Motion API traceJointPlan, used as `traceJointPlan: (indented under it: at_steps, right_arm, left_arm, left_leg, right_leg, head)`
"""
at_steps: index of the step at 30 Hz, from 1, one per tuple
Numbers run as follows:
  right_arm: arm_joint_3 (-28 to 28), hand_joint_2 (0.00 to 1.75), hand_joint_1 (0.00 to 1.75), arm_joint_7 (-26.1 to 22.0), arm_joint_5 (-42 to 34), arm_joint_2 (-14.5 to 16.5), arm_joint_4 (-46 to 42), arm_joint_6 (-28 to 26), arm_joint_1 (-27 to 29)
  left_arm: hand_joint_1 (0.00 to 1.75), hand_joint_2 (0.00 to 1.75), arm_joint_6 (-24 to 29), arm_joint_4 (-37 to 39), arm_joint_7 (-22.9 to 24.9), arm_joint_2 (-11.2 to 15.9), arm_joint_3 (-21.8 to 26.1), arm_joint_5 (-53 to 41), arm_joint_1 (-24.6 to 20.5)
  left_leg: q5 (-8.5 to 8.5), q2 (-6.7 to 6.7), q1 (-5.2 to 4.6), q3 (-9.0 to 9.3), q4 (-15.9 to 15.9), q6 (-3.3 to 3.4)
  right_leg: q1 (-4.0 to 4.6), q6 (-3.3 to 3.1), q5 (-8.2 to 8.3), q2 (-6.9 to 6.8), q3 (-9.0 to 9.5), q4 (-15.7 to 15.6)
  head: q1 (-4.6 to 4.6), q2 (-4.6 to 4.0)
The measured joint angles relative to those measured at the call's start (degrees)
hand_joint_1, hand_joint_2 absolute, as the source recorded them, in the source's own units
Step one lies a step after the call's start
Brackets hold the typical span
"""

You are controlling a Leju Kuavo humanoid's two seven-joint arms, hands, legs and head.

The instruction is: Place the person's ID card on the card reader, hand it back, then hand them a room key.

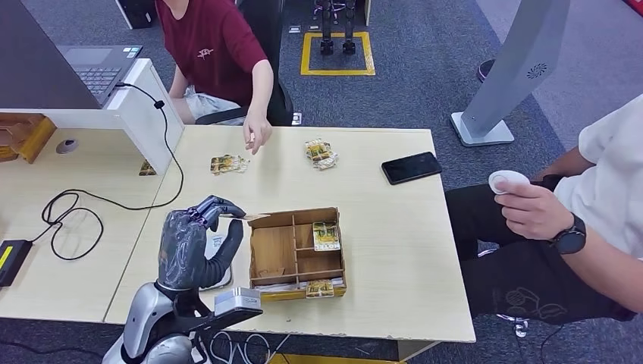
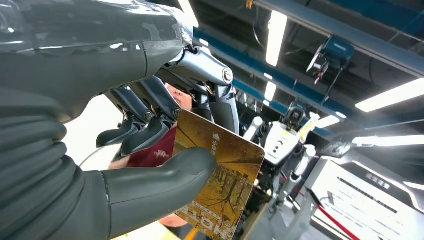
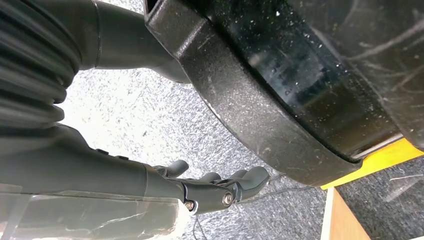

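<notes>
While the left hand (image 1: 199, 239) pinches one card (image 2: 220, 180), the right hand (image 3: 210, 187) hangs spread; two card piles (image 1: 229, 164) near the tabletop's (image 1: 394, 250) far edge, one phone (image 1: 411, 167).

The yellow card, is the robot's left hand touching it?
Touching. In the left wrist view the left hand pinches the yellow card, thumb pressed on its face and fingers behind it.

robotics lab: desks (image 1: 379, 227), laptop (image 1: 98, 72), floor markings (image 1: 337, 53).
</notes>
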Motion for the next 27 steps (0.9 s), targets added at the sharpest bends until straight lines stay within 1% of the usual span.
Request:
traceJointPlan:
  at_steps: [2,4,6,8,11,15,20,27]
  right_arm:
    - [0.01,1.75,0.0,0.1,0.0,0.0,0.0,-0.07,0.0]
    - [0.07,1.75,0.0,0.33,0.0,0.0,0.0,-0.1,-0.06]
    - [0.27,1.75,0.0,0.51,0.0,0.0,0.0,-0.04,-0.21]
    - [0.52,1.75,0.0,0.54,0.0,0.0,0.0,0.08,-0.35]
    - [0.92,1.75,0.0,0.65,0.0,0.0,-0.03,0.29,-0.41]
    - [1.66,1.75,0.0,0.86,0.0,0.0,-0.08,0.45,-0.4]
    - [1.93,1.75,0.0,0.86,0.0,-0.01,-0.15,0.36,-0.39]
    - [2.1,1.75,0.0,0.86,0.0,-0.01,-0.24,0.22,-0.39]
  left_arm:
    - [1.75,1.75,0.36,0.23,2.43,0.09,0.44,-3.63,-0.57]
    - [1.75,1.75,0.74,1.74,6.21,0.03,1.26,-8.8,-1.89]
    - [1.75,1.75,0.94,4.93,9.99,-0.1,2.35,-13.28,-4.05]
    - [1.75,1.75,1.13,9.45,12.11,-0.26,3.67,-14.96,-6.55]
    - [1.75,1.75,1.72,16.21,12.64,-0.48,5.93,-14.62,-9.42]
    - [1.75,1.75,2.07,21.66,12.74,-0.57,8.16,-14.45,-10.55]
    - [1.75,1.75,2.17,24.16,12.98,-0.79,9.47,-14.08,-10.52]
    - [1.75,1.75,2.16,25.6,12.99,-0.97,9.96,-13.74,-10.47]
  left_leg:
    - [0.0,0.0,0.0,0.0,0.0,0.0]
    - [0.02,-0.02,0.0,0.0,0.01,0.03]
    - [0.05,-0.03,0.0,0.0,0.01,0.05]
    - [0.1,-0.03,0.0,0.01,0.01,0.05]
    - [0.14,0.03,0.01,0.03,0.01,0.04]
    - [0.14,0.03,0.01,0.01,0.01,0.04]
    - [0.13,0.02,0.0,-0.06,0.01,0.05]
    - [0.12,0.02,0.0,-0.06,0.01,0.06]
  right_leg:
    - [0.0,0.0,0.0,0.0,-0.01,0.0]
    - [0.0,0.0,0.0,-0.03,-0.01,-0.01]
    - [0.0,-0.01,0.02,-0.04,0.0,0.0]
    - [0.0,-0.01,0.05,-0.02,0.0,0.01]
    - [0.0,-0.02,0.08,0.04,0.0,0.03]
    - [0.01,-0.01,0.07,0.05,-0.02,0.04]
    - [0.0,0.0,0.06,0.04,-0.06,0.02]
    - [0.0,0.0,0.07,0.03,-0.06,0.01]
  head:
    - [-0.01,0.0]
    - [0.0,0.01]
    - [0.0,0.01]
    - [0.0,0.01]
    - [-0.01,0.01]
    - [-0.01,0.01]
    - [-0.01,0.01]
    - [-0.01,0.01]
